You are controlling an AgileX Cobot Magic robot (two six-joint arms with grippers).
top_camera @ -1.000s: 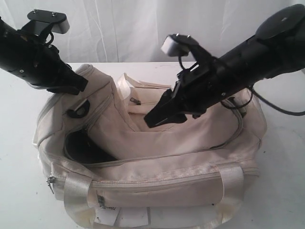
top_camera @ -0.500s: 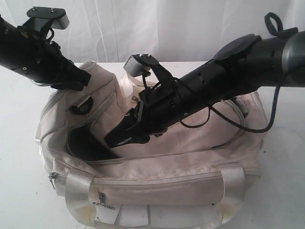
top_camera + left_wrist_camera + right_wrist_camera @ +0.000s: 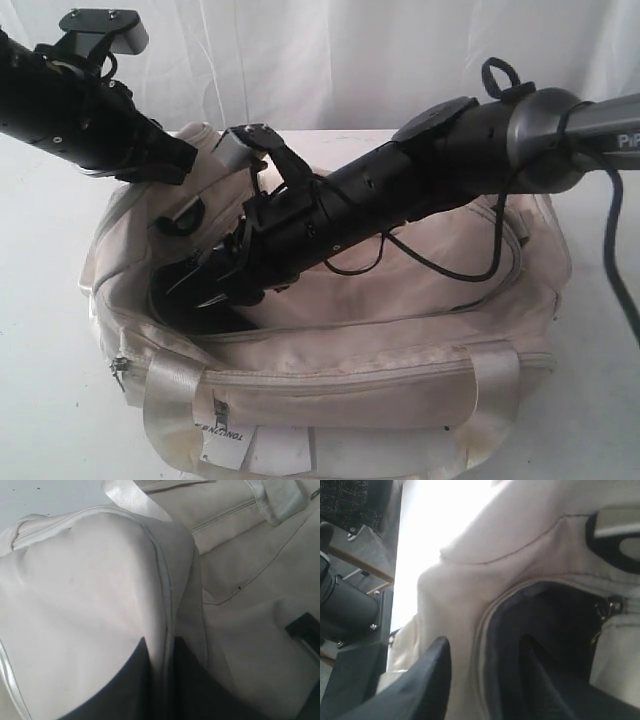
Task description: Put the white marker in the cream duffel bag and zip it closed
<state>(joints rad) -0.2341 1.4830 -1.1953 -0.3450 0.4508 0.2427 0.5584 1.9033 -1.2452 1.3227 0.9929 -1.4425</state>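
The cream duffel bag [image 3: 400, 300] lies on the white table with its top open at the left end, black lining showing. My left gripper [image 3: 183, 157] is shut on a fold of the bag's end fabric beside the zipper seam [image 3: 161, 605]; in the left wrist view the left gripper [image 3: 160, 641] pinches that fold. My right gripper [image 3: 200, 285] reaches across into the opening and stands open. In the right wrist view the right gripper [image 3: 486, 641] straddles the opening's rim, one finger [image 3: 437, 665] over cream fabric, the other inside the dark lining. The white marker is out of view.
A black strap ring [image 3: 180, 215] sits on the bag's left end near the opening. A grey zipper pull [image 3: 607, 607] hangs at the opening's end. Pale webbing handles [image 3: 170, 385] and a printed tag [image 3: 225, 435] face the front. A white curtain [image 3: 350, 60] hangs behind.
The right arm has swung left and down, bringing its gripper from above the bag's middle into the open left end. The left gripper kept its hold and barely moved.
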